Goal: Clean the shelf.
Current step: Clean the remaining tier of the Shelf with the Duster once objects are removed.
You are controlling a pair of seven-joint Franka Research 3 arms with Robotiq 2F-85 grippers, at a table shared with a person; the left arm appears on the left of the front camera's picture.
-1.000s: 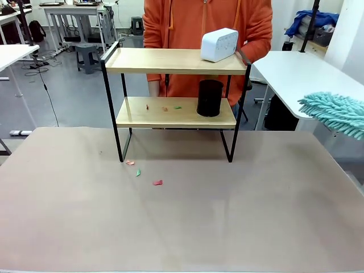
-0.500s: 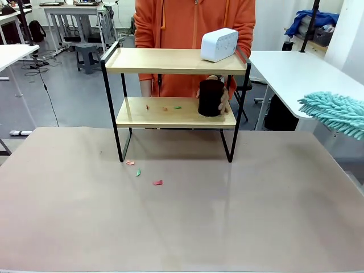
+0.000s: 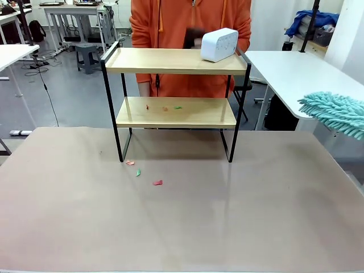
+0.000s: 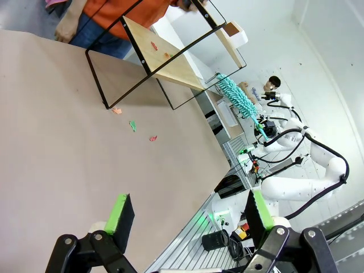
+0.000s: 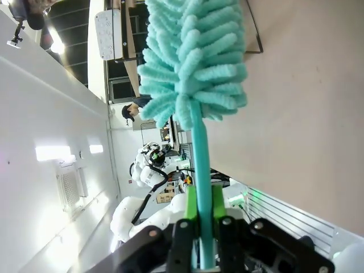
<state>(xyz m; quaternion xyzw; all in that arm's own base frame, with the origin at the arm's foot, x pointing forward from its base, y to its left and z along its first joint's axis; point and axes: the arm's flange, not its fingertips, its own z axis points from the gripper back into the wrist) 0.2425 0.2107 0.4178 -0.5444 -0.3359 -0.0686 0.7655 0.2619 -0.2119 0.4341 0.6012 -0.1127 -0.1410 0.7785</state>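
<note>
Brown tabletop [image 4: 57, 142] stretches ahead of the left gripper [image 4: 189, 209], jaws spread and empty, the shelf [image 4: 170, 63] beyond. The right gripper [image 5: 203, 205] pinches a teal duster [image 5: 193, 62] by its handle.

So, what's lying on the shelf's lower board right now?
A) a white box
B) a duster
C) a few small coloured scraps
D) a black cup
C: a few small coloured scraps lie on the lower board of the shelf; the white box sits up on the top board.
</note>
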